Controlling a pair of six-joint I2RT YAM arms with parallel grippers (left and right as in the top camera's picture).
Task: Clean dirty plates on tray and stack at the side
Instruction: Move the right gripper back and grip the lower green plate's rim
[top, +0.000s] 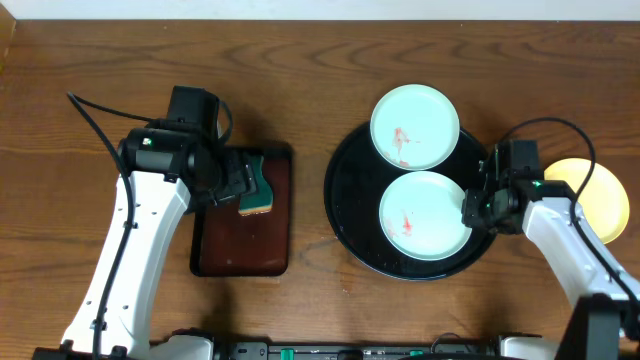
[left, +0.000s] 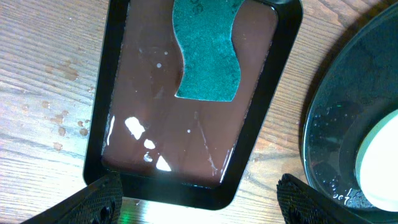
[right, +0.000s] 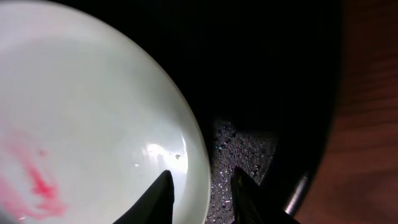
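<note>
Left gripper (left: 202, 200) jaws spread wide, sponge (left: 208, 50) ahead of them. Right gripper (right: 204, 194) jaws part-spread, plate (right: 81, 112) rim between, not pinched.

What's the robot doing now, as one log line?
left fingers: open over brown tray | right fingers: open, straddling rim of near plate | yellow plate: off black tray

White links (top: 128, 240) and black joint housings (top: 190, 108) are recorded. A black cable (top: 548, 121) is looped at one o'clock of the right gripper (top: 472, 212).
</note>
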